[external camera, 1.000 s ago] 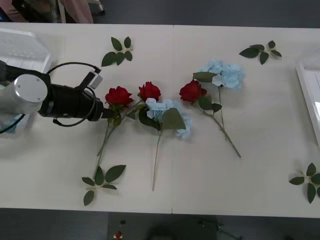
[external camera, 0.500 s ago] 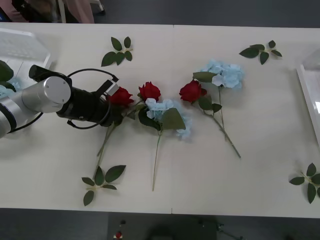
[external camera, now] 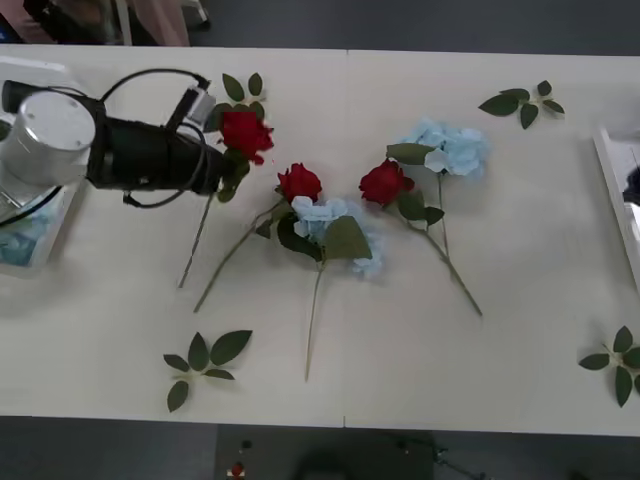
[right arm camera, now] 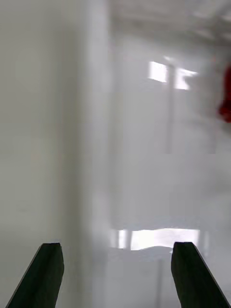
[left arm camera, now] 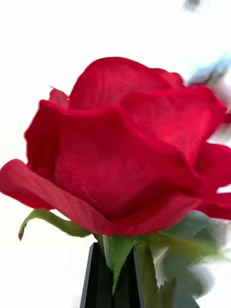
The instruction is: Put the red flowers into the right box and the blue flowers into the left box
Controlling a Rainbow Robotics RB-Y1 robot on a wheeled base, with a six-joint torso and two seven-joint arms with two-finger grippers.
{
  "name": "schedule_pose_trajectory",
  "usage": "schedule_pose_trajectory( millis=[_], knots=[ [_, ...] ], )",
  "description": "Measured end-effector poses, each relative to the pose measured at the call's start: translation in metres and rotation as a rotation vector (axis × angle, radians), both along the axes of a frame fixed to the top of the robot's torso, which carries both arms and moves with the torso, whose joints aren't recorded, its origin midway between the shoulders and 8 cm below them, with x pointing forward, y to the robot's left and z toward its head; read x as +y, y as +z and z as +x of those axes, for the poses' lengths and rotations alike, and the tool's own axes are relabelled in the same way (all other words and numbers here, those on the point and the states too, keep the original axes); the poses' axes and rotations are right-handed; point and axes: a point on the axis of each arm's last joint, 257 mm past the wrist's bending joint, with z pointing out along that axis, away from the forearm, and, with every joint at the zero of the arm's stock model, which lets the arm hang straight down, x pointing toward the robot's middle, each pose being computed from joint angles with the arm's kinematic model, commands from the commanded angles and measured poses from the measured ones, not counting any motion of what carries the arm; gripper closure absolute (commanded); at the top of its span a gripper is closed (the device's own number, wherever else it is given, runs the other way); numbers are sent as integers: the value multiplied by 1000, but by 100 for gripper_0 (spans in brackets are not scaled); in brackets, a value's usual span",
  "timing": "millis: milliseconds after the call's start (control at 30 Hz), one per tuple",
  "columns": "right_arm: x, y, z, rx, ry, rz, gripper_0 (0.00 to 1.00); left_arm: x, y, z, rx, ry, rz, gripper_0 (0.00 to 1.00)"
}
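My left gripper [external camera: 226, 170] is shut on the stem of a red flower [external camera: 246, 133] just below its bloom. That bloom [left arm camera: 125, 144] is lifted, and its stem slants down to the table. Two other red flowers [external camera: 299, 182] [external camera: 383, 182] lie mid-table. One blue flower [external camera: 335, 222] lies between them and another [external camera: 452, 148] lies farther back. The left box [external camera: 40, 262] sits under my left arm with something blue [external camera: 18, 240] inside. My right gripper [right arm camera: 118, 274] hangs open over the white right box [external camera: 610, 170].
Loose green leaf sprigs lie at the back left [external camera: 236, 100], back right [external camera: 522, 104], front left [external camera: 203, 360] and front right [external camera: 618, 362]. Something red [right arm camera: 225, 96] shows at the edge of the right wrist view.
My left gripper closed on the leftmost red flower's stem and raised it, carrying the bloom toward the back of the table. The other flowers have not moved.
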Motion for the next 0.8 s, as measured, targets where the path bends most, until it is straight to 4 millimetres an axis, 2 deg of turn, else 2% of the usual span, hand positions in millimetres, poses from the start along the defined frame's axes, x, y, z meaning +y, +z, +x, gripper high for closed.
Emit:
schedule_pose_trajectory(
  millis=[100, 233, 300, 367, 467, 533, 633, 800],
  knots=[
    [75, 35, 16, -38, 143, 107, 35, -21, 77, -4, -52, -29, -177, 100],
    [159, 84, 16, -105, 345, 183, 35, -60, 177, -21, -175, -92, -400, 100],
    [195, 105, 11, -172, 434, 218, 35, -79, 214, -30, -243, -115, -483, 100],
    [228, 124, 0, -254, 509, 275, 34, -98, 240, -37, -277, -124, -571, 100],
    [270, 152, -29, -391, 585, 412, 35, -125, 254, -43, -269, -121, -679, 100],
    [285, 164, -53, -451, 605, 496, 35, -144, 249, -49, -246, -138, -705, 100],
    [301, 167, -85, -484, 615, 590, 35, -170, 236, -58, -241, -172, -687, 100],
    [351, 176, -110, -559, 658, 731, 35, -192, 225, -68, -225, -201, -679, 100]
  ],
)
